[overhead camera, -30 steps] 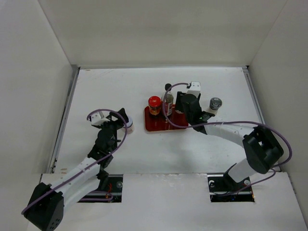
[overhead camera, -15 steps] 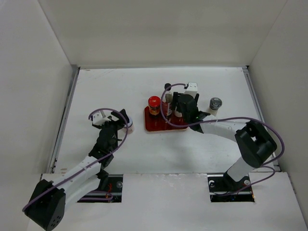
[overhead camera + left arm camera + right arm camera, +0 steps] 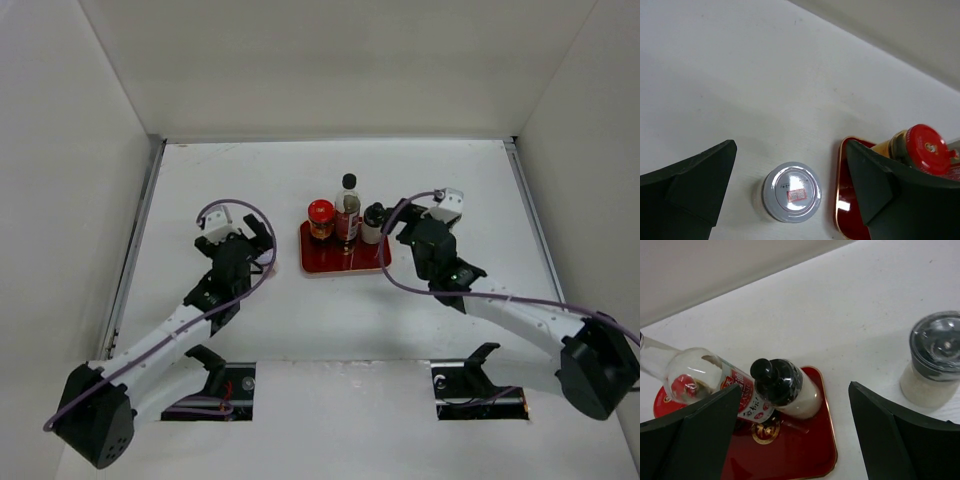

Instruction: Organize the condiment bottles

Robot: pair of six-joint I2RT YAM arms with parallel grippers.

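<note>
**Left wrist view.** I see the left gripper [image 3: 791, 147] with its fingers [image 3: 690, 187] spread wide, closed on nothing. The silver-lidded jar [image 3: 791, 191] stands upright on the white table [image 3: 740, 75]. It is in the gap between the fingers, roughly midway and touching neither. Just inside the finger on the picture's right lies the rim of the red tray [image 3: 840, 200]. The red-lidded jar [image 3: 922, 149] stands on the tray, its lower part hidden behind that fingertip.

**Right wrist view.** The right gripper [image 3: 795, 386] is likewise wide, and its fingers [image 3: 690, 440] grip nothing. Ahead of the gap, nearer the finger on the picture's left, the small pale bottle [image 3: 802, 400] with a black cap stands on the tray. The tall bottle [image 3: 740, 390], clear above a red-and-white label, stands just beside it, directly beyond that left fingertip; I cannot tell whether the two touch. The dark-lidded jar [image 3: 935, 357] stands off the tray on the bare table, past the tip of the other finger and to its outer side.

**Top view.** The three containers on the tray stand upright in a row between my two grippers. The loose jar on the right is hidden beneath the wrist; the one on the left is only partly hidden.
</note>
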